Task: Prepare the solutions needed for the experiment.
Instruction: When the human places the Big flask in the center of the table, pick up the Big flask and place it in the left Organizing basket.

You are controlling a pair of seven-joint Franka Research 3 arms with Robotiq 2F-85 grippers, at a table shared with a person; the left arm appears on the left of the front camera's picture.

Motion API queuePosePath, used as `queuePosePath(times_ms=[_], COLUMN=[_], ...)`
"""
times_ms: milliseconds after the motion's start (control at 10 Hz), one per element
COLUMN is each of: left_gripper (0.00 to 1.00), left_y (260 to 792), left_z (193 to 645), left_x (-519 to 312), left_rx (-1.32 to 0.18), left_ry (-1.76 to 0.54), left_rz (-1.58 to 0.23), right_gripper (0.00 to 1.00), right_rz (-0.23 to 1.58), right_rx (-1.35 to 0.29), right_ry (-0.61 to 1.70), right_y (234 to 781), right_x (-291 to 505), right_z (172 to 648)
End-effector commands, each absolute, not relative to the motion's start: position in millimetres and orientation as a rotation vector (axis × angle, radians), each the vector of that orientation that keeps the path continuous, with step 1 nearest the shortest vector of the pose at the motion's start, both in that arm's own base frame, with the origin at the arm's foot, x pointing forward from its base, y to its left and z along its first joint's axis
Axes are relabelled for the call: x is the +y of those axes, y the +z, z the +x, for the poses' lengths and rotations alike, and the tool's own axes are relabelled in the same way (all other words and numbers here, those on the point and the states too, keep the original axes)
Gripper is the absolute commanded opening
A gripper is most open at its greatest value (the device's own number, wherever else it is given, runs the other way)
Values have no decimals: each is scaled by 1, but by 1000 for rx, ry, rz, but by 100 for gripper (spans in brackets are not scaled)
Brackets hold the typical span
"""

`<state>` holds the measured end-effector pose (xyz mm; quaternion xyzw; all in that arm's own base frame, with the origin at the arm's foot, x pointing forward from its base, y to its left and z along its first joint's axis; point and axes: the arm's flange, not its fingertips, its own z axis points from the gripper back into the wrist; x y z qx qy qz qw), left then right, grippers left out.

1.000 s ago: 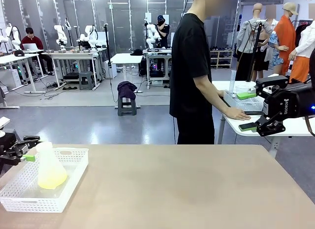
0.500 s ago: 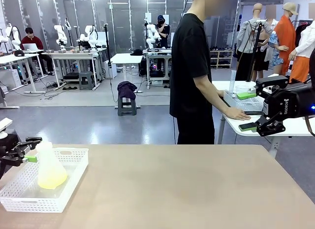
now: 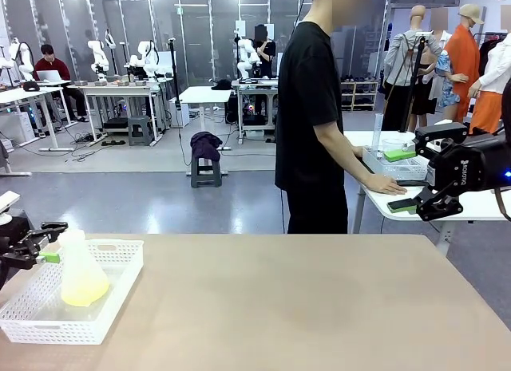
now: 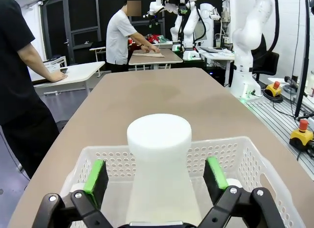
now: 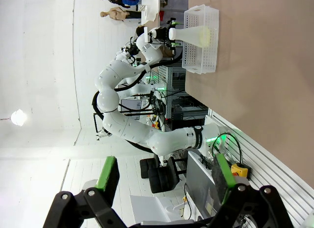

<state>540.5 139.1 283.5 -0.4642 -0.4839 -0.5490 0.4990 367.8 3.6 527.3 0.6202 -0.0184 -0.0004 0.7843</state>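
Front view: your left gripper (image 3: 49, 242) stands wide at the flask (image 3: 80, 269) neck, in the basket (image 3: 112, 295) at the tabletop's left edge, positioned for a neck grasp. Left wrist view: green pads (image 4: 95, 175) flank the neck untouched. Right wrist view: right gripper (image 5: 164, 181) wide, empty, parked clear.

We see a tan table (image 3: 303, 299). At its left end sits a white basket (image 3: 112, 295) holding the flask (image 3: 80, 271), pale yellow liquid low inside. Our left gripper (image 3: 49, 242) is at the flask's neck, jaws spread. Our right gripper (image 3: 435, 202) hangs at far right, jaws apart. A person (image 3: 315, 124) stands beyond, one hand on a side table (image 3: 479, 205).
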Motion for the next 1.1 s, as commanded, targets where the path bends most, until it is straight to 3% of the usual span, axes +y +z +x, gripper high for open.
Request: queuePosePath(times_ms=[0, 300, 500, 1000], left_gripper=[100, 100, 100, 100], left_y=[301, 330, 370, 414], left_z=[539, 527, 505, 467], left_x=[157, 186, 175, 125], left_rx=[-1208, -1221, -1214, -604], left_ry=[-1335, -1302, -1010, -407], left_rz=[-1096, -1031, -1211, -1432], right_gripper=[96, 96, 96, 96], right_rz=[1348, 1348, 1348, 1348], right_rx=[-45, -45, -45, -45], right_ry=[8, 8, 8, 8], right_y=[529, 529, 529, 529], right_x=[3, 3, 3, 3], right_z=[367, 367, 367, 367])
